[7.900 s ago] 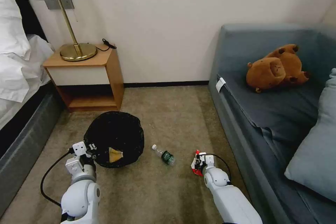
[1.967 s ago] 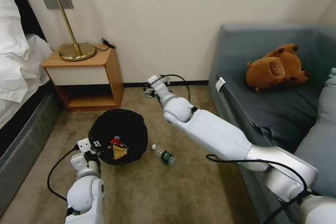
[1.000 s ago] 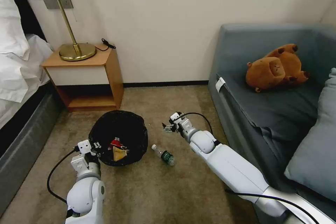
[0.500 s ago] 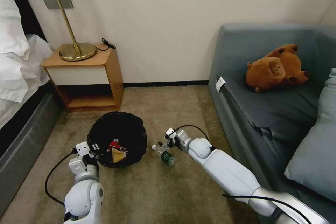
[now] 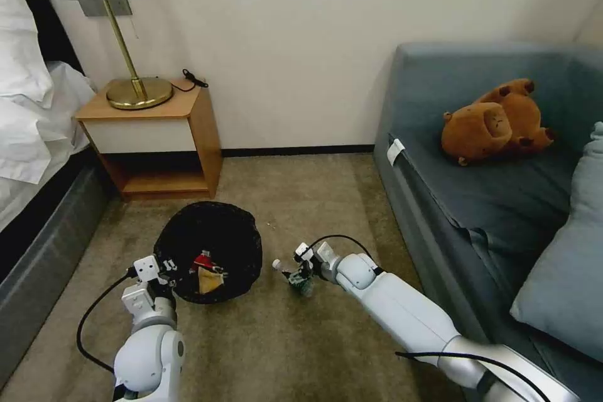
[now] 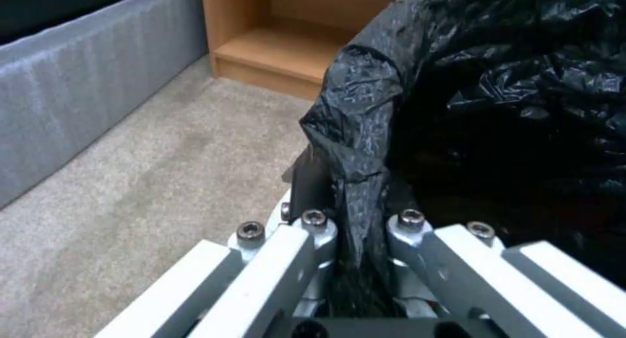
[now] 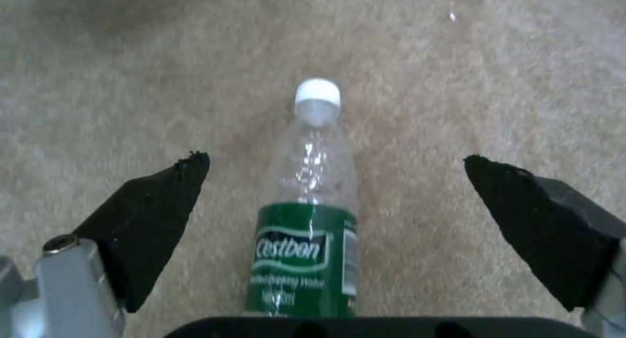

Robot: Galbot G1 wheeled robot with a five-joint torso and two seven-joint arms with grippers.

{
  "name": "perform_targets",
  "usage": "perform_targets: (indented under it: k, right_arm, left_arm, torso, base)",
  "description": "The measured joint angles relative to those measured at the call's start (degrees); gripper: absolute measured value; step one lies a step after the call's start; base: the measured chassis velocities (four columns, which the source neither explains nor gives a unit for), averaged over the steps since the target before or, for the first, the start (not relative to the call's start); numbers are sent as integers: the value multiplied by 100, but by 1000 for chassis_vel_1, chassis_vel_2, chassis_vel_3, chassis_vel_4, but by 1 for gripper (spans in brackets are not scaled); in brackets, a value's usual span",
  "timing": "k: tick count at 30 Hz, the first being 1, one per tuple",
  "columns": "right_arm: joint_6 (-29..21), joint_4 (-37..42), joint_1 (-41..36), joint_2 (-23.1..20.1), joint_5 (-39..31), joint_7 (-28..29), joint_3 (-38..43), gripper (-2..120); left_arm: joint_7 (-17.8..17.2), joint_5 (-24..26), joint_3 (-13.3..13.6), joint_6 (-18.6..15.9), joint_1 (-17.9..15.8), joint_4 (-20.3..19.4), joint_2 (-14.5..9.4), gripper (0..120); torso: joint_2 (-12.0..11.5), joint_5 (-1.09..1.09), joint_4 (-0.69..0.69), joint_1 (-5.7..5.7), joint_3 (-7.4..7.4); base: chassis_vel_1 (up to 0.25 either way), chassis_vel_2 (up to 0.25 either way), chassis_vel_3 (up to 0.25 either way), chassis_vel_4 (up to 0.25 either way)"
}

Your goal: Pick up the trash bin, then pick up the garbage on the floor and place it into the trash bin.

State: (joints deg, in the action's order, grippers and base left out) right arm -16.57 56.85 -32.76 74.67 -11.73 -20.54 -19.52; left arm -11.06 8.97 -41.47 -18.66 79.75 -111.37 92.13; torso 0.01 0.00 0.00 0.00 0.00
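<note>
The trash bin (image 5: 210, 235), lined with a crinkled black bag, is held at its near rim by my left gripper (image 5: 164, 271), which is shut on the bag-covered rim (image 6: 355, 181). Red-and-white, tan and yellow garbage (image 5: 207, 270) lies inside it. A small clear bottle with a green label (image 5: 295, 277) lies on the beige carpet floor (image 5: 301, 339) to the right of the bin. My right gripper (image 5: 300, 271) is down over the bottle (image 7: 310, 220), open, with one black finger on each side of it and gaps between.
A wooden nightstand (image 5: 160, 138) with a brass lamp stands behind the bin. A bed (image 5: 31, 157) runs along the left. A blue-grey sofa (image 5: 490, 201) with a brown plush toy (image 5: 496, 120) fills the right side. Bare carpet lies in front.
My right arm swung back from above the bin, where it left the red-and-white packet, and came down to the bottle, fingers now straddling it. The left gripper kept its hold on the bin.
</note>
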Motion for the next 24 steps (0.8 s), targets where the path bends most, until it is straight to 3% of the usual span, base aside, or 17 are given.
perform_targets:
  k: [24]
  right_arm:
    - [-151, 87, -128, 126, 77, -352, -87, 100]
  left_arm:
    - [-20, -15, 49, 30, -132, 177, 0, 3]
  torso:
    - [-1, 0, 0, 0, 0]
  base:
    - [0, 0, 0, 0]
